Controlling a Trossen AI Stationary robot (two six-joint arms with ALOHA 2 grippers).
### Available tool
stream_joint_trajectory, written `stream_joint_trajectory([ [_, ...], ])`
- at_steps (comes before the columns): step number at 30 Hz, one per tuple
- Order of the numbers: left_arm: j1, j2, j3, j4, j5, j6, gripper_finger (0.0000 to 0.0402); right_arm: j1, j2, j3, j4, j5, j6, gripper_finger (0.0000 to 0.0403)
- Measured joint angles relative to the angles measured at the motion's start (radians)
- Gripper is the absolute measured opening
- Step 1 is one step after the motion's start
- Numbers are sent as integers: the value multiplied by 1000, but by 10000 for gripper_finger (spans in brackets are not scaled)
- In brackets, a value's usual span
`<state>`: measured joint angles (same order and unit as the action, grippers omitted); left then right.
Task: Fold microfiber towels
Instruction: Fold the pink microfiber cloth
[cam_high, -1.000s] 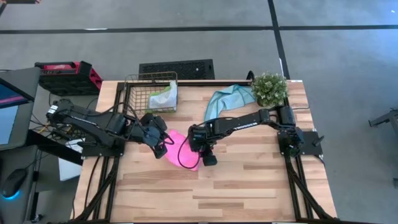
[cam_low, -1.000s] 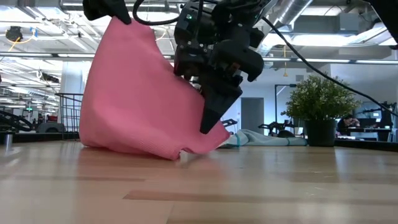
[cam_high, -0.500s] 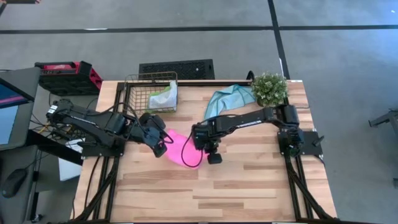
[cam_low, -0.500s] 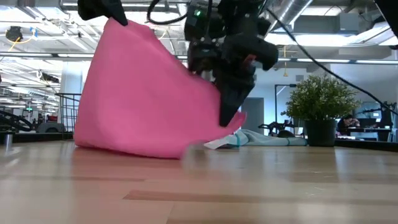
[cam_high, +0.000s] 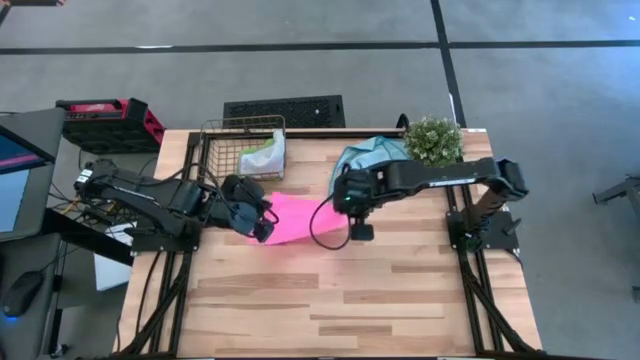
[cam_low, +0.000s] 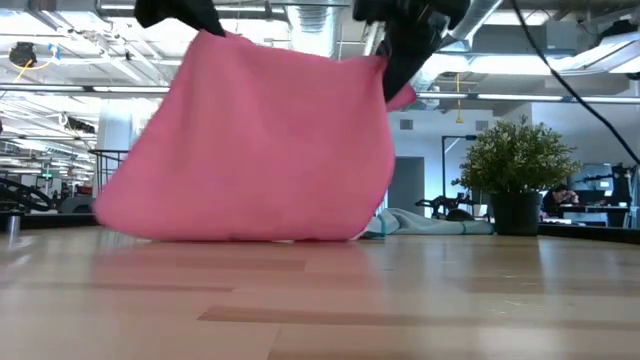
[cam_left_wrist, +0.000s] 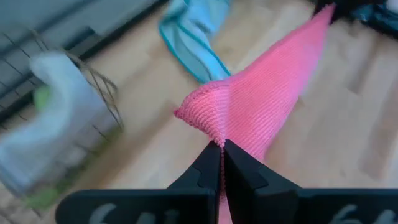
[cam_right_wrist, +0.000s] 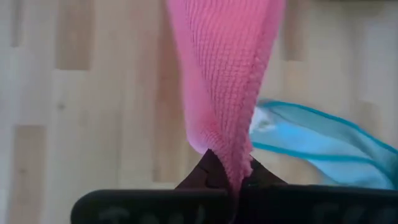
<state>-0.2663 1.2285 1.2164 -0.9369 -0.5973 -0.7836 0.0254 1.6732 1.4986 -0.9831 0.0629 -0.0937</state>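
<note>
Above the wooden table (cam_high: 400, 290), both hands pinch the pink towel (cam_high: 300, 215) taut between them.

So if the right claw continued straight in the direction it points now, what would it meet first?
The right claw points down at the table. Past the pink towel it is shut on, it would probably meet the bare wooden tabletop first, with the teal-blue towel just beside; depth is unclear.
</note>
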Motion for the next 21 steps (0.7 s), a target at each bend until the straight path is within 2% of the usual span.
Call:
stream_joint_trajectory([
  [5,85,0,0,84,-87,148,0,-33,-71,0,-38,141,28,2],
  [9,161,0,0,193,-103,294,0,-67,-119,0,-37,284,53,1],
  [12,180,0,0,281,-106,412,0,-76,-161,0,-39,379,87,1],
  [16,160,0,0,300,-60,453,0,-38,-209,0,-87,382,150,1],
  [21,97,0,0,199,77,348,0,49,-214,0,-220,263,259,1],
])
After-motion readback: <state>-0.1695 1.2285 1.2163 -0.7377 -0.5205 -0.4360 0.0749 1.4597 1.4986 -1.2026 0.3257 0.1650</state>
